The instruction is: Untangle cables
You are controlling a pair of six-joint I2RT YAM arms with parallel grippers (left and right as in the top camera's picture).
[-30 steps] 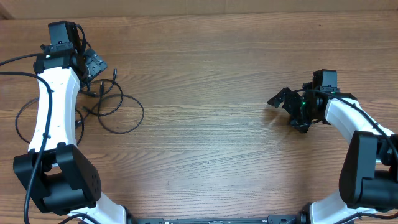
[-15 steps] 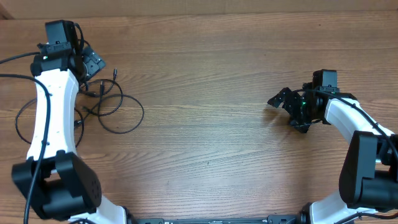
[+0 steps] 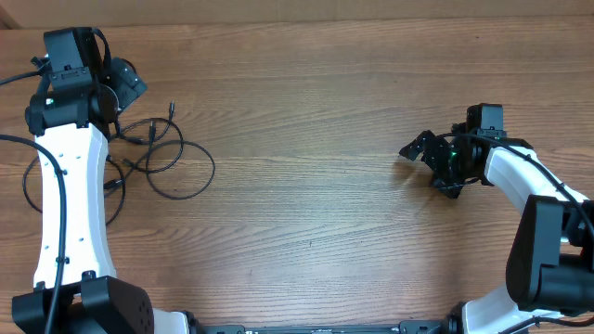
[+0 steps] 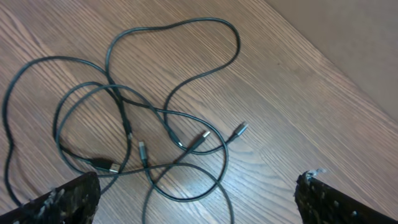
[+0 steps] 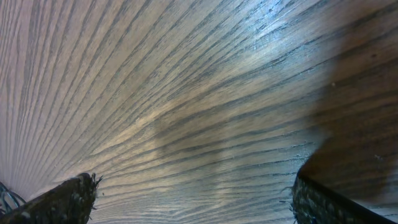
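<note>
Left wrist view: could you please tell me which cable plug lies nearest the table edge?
The small plug farthest right, lying just outside the loops; the other plugs lie further left, among the crossing cables.

White arms point(image 3: 70, 186), black joints point(image 3: 548, 243), trailing wires.

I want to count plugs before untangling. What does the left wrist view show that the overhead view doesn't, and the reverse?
Only the left wrist view: small plugs up close, with the left fingers open at the bottom corners. Only the overhead: both arms in part, with the right fingers open at the opposite side. Both: the black cables looped over each other on the wooden table.
</note>
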